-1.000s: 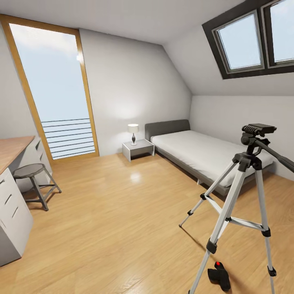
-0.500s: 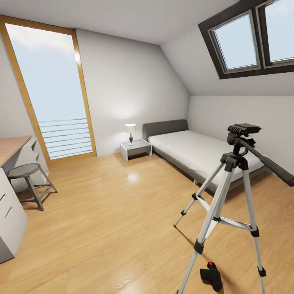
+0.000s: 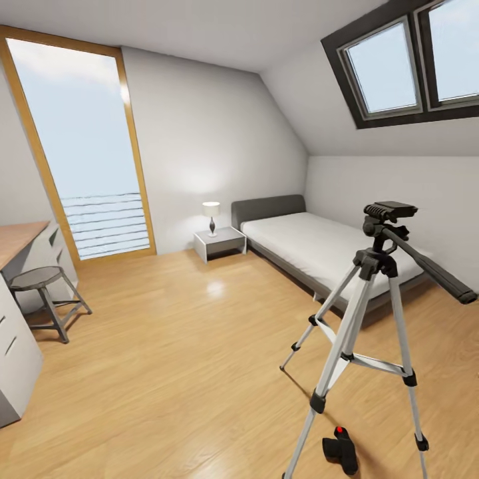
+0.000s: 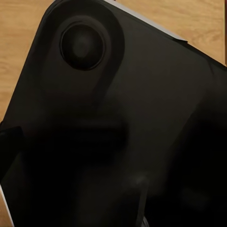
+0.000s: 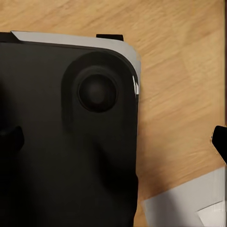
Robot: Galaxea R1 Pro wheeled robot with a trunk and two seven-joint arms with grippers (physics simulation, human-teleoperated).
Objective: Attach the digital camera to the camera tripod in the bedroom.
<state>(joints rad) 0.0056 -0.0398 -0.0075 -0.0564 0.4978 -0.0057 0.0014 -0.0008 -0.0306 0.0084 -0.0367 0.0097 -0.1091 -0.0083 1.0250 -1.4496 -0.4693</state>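
Digital camera (image 3: 340,450) sits on the wood floor (image 3: 179,359), nearest thing in the head view, between the two front legs of the camera tripod (image 3: 372,313), red button up. Tripod stands upright just behind it, black head on top, pan handle running out to the right. Beyond that: bed (image 3: 319,249) along the sloped wall, nightstand (image 3: 219,243) with a lamp (image 3: 211,217), stool (image 3: 45,299) by the desk at left, tall window (image 3: 83,150) at the back.

Both wrist views show dark robot body over floor; can't tell whether either gripper is open or holding anything.

Judgement: approach phase, pick not yet started. Roll closer without clipping the tripod legs, then drop the trunk, since the camera lies low. Reach in between the legs from the front.
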